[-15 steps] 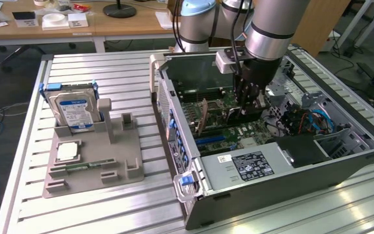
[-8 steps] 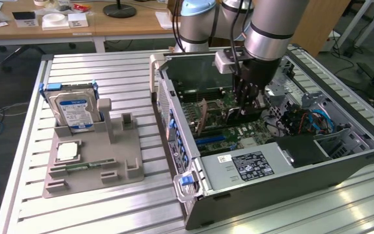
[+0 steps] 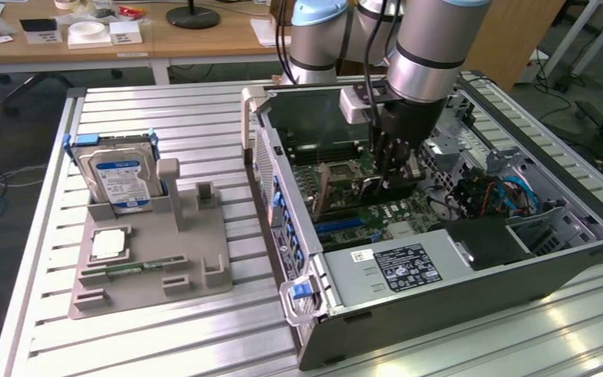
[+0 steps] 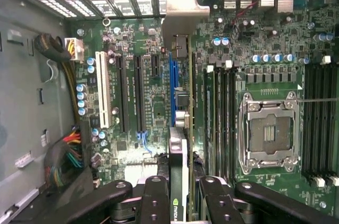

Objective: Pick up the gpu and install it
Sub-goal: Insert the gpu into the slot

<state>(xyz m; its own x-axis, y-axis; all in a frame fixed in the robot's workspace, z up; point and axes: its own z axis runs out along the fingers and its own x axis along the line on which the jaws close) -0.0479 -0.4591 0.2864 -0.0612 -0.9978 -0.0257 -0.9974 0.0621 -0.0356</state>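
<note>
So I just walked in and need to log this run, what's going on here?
The arm has its gripper down inside the open PC case, shut on the gpu. The wrist view has the card edge-on over the motherboard, lined up along the blue slot, with its silver bracket at the case's rear openings. Whether it is seated I can't tell. On the grey holder beside the case, the hard drive stands upright.
</note>
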